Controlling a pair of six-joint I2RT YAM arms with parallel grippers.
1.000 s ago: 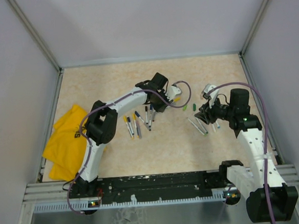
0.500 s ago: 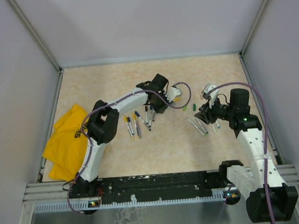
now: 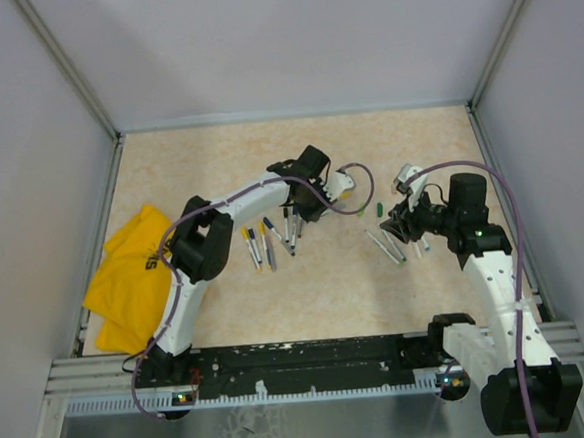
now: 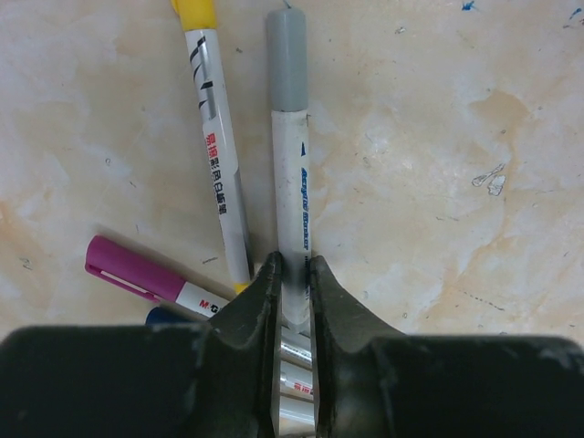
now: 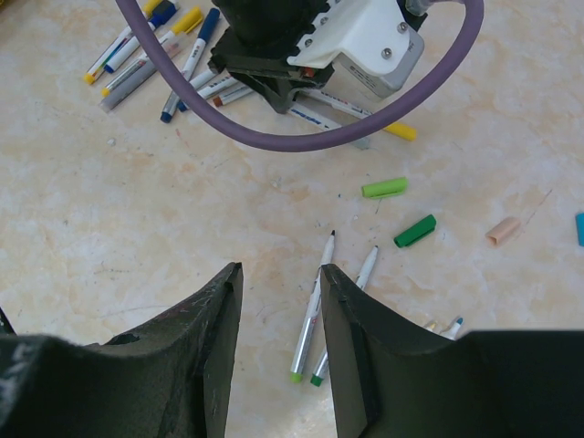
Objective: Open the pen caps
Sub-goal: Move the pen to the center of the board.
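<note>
- The pale, mottled counter [image 3: 218, 164] carries everything, with a yellow cloth [image 3: 126, 281] crumpled at its left edge.
- My left hand [image 4: 292, 274] is pressed onto the barrel of a grey-capped pen [image 4: 292, 182], pinching it at the right edge of the pens [image 3: 268, 239] clustered mid-counter.
- My right hand [image 5: 280, 271] hangs spread and empty, well apart to the right, above two bared pens [image 5: 310, 319].
- The pinched pen's long axis runs straight out from my left hand. Its grey cap [image 4: 286, 59] sits at the far end, clear of the grip.
- A yellow-capped pen [image 4: 214, 173] lies just beside it, nearly parallel. A purple-capped pen [image 4: 128, 269] lies crosswise close to my left hand.
- As I judge it, the grey cap is for my right hand to pull off along that axis, and that hand must first cross the gap.
- A light green cap [image 5: 384, 187] and a dark green cap [image 5: 415, 231] lie loose between the two hands.
</note>
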